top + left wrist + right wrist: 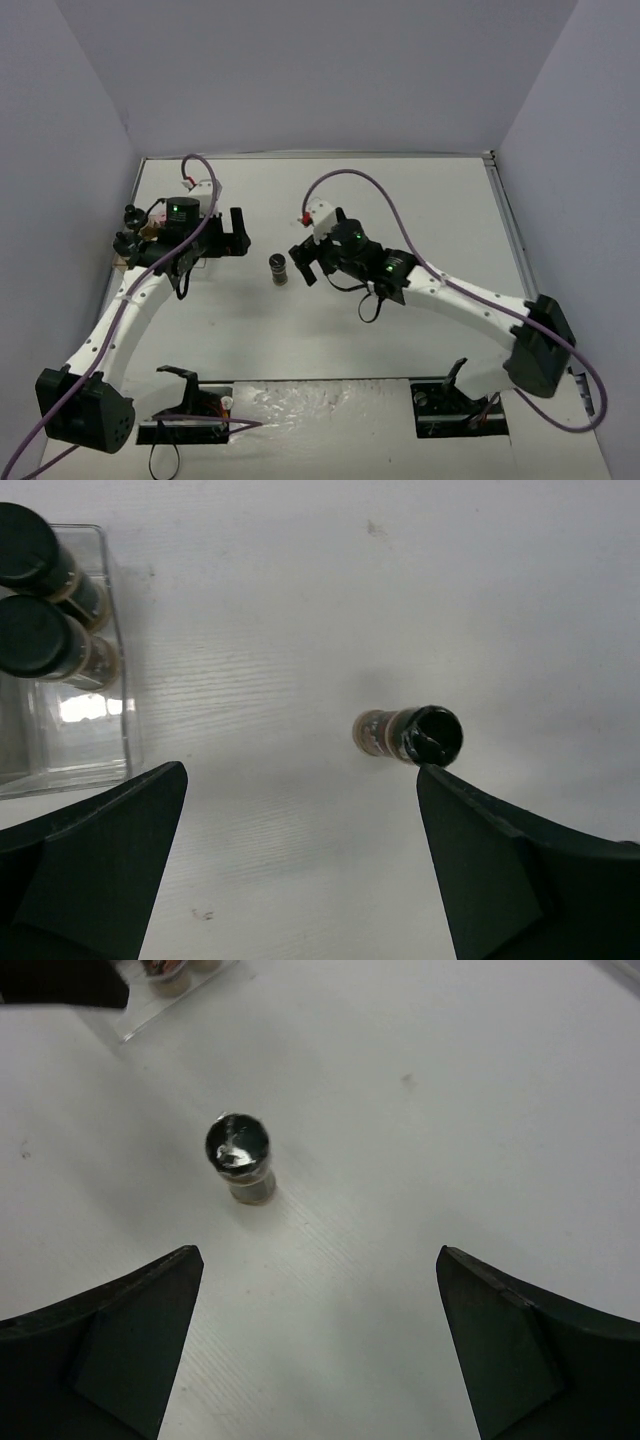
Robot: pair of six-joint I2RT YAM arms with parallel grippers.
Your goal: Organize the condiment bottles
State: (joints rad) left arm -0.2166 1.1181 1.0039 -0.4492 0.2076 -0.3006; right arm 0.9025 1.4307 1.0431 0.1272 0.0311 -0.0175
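1 blk-cap jar (277,270) upright, alone, well apart from tray (85,745); 2 blk-cap jars (40,640) upright inside it.

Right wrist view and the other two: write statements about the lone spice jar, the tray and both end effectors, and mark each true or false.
1. The lone jar stands upright on the table. True.
2. The right end effector is shut on that jar. False: it is open, and the jar stands clear ahead of its fingers.
3. The left end effector is open and holds nothing. True.
4. The clear tray holds no jars. False: at least two black-capped jars sit in it.
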